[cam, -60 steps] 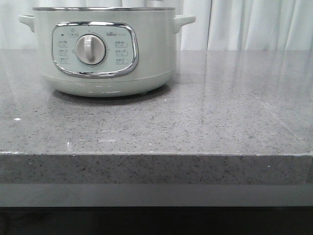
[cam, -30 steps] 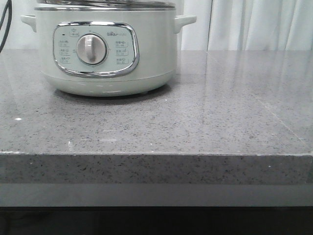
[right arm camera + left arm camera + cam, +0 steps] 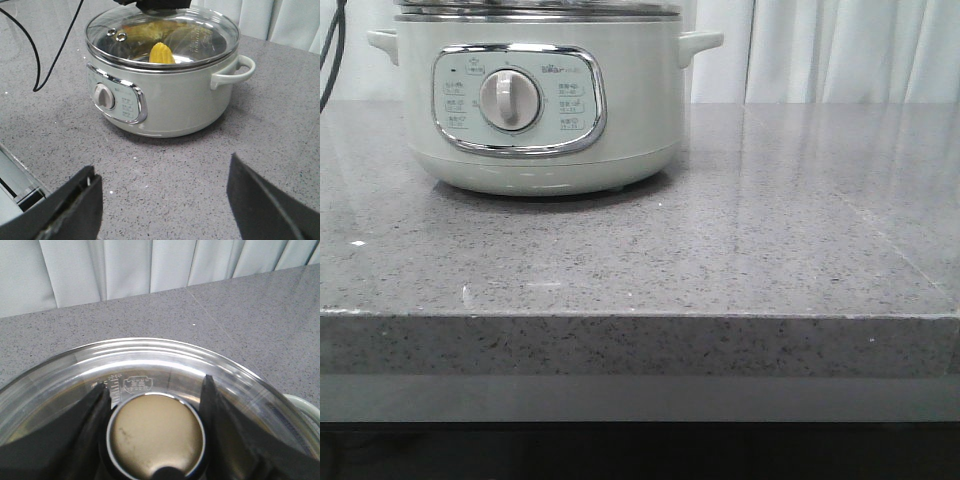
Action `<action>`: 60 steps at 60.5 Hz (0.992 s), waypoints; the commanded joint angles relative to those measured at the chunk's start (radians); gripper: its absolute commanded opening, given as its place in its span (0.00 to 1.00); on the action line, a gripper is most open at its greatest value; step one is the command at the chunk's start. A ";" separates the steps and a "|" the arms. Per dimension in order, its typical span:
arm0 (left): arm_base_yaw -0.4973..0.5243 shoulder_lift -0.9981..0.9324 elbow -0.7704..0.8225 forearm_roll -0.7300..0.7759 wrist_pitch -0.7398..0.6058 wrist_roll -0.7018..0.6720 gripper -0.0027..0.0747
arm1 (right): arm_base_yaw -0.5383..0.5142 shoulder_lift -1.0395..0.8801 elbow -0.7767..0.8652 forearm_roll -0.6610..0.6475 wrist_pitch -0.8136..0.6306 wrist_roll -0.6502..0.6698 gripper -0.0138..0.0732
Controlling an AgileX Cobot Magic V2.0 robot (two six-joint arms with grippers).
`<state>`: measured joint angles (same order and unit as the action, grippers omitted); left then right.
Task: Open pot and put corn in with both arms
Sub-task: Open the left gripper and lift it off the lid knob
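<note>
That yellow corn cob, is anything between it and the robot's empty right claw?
Yes. The yellow corn cob already lies inside the pale mint-white electric pot, under the clear glass lid sitting on its rim. The open right gripper is over bare countertop, apart from the pot.

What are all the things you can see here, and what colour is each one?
pot: one, pale mint-white with a chrome-framed panel and a dial, on the countertop towards its left side in the front view.
glass lid: one, clear with a steel rim, sitting on the pot.
lid knob: one, dull gold, at the lid's middle.
corn: one, bright yellow, inside the pot under the lid.
countertop: one, speckled grey, under everything.
curtain: white, behind the countertop.
cable: one, black, hanging in a loop from the left arm beside the pot.
left gripper: black fingers either side of the lid knob.
right gripper: black, open, holding nothing, away from the pot.
</note>
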<state>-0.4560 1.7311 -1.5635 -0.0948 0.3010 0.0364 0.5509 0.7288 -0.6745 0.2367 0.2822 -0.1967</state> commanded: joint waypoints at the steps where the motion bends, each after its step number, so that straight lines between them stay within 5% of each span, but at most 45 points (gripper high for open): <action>1: -0.001 -0.048 -0.043 -0.016 -0.106 -0.001 0.51 | -0.001 -0.008 -0.025 0.008 -0.080 -0.002 0.78; 8: -0.001 -0.070 -0.043 -0.016 -0.072 -0.001 0.67 | -0.001 -0.008 -0.025 0.008 -0.080 -0.002 0.78; 33: -0.001 -0.344 -0.025 0.022 0.130 -0.001 0.60 | -0.001 -0.008 -0.025 0.008 -0.080 -0.002 0.78; 60: -0.001 -0.841 0.443 0.062 0.140 0.001 0.60 | -0.001 -0.008 -0.025 0.008 -0.080 -0.002 0.78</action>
<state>-0.4560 0.9810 -1.1630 -0.0365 0.5103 0.0382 0.5509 0.7288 -0.6745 0.2367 0.2806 -0.1942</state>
